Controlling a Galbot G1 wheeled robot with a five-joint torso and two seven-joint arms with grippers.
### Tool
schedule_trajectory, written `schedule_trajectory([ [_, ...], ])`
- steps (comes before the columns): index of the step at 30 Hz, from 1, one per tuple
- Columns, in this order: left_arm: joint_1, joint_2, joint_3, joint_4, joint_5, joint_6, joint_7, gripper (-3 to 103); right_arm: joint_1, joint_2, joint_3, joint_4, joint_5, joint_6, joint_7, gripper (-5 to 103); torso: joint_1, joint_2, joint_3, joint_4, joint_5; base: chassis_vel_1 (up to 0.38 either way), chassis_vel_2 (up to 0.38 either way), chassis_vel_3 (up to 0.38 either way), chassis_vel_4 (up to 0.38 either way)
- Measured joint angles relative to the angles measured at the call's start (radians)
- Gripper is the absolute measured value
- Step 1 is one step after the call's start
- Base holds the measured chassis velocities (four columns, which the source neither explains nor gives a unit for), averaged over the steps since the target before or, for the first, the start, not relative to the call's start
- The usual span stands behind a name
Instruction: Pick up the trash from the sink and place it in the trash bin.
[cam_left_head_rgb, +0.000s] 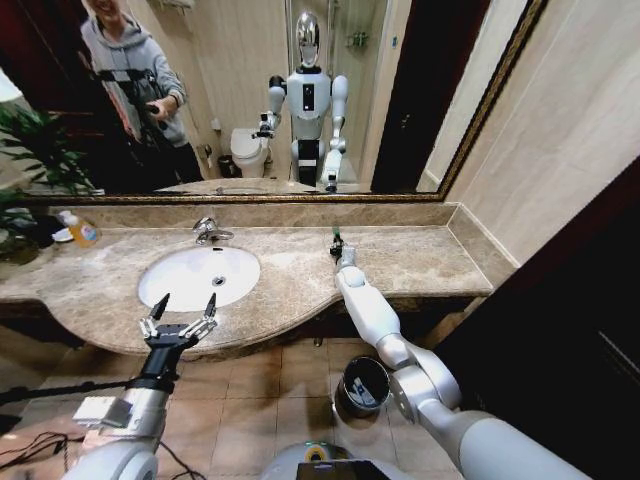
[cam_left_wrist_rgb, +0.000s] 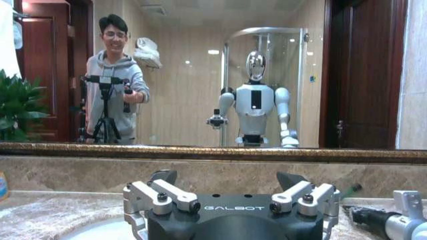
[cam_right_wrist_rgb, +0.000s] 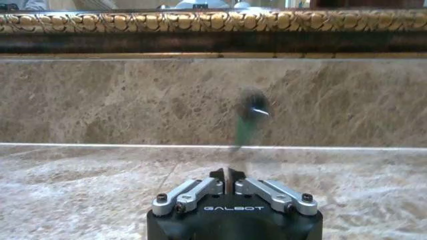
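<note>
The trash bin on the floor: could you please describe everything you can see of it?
The trash bin is a small round cylinder of dark shiny metal with a black lining, standing upright and open-topped on the tiled floor, below the countertop's front edge. Something pale lies inside; what it is cannot be told. The right arm's elbow passes just beside its rim; contact cannot be judged.
</note>
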Motion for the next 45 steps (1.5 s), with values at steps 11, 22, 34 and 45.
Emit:
schedule_trajectory([
  [11, 0.000, 0.000, 0.000, 0.000, 0.000, 0.000, 0.000, 100, -0.064, -0.061, -0.024, 0.135, 0.025, -0.028, 0.011, 0, 0.000, 0.000, 0.000, 0.0001, 0.0000, 0.000, 0.000, 0.000, 0.000],
  [22, 0.000, 0.000, 0.000, 0.000, 0.000, 0.000, 0.000, 100, -0.121, -0.142, -0.028, 0.179, 0.067, 0.037, -0.049, 17, 0.000, 0.000, 0.000, 0.0001, -0.0004, 0.000, 0.000, 0.000, 0.000],
  [34, 0.000, 0.000, 0.000, 0.000, 0.000, 0.000, 0.000, 100, -0.095, -0.197, -0.063, 0.157, 0.116, 0.034, -0.087, 66, 0.000, 0.000, 0.000, -0.0002, 0.0002, 0.000, 0.000, 0.000, 0.000],
  [45, 0.000, 0.000, 0.000, 0.000, 0.000, 0.000, 0.000, 100, -0.067, -0.151, -0.077, 0.144, 0.119, -0.008, -0.082, 99, 0.000, 0.000, 0.000, 0.0000, 0.0000, 0.000, 0.000, 0.000, 0.000],
])
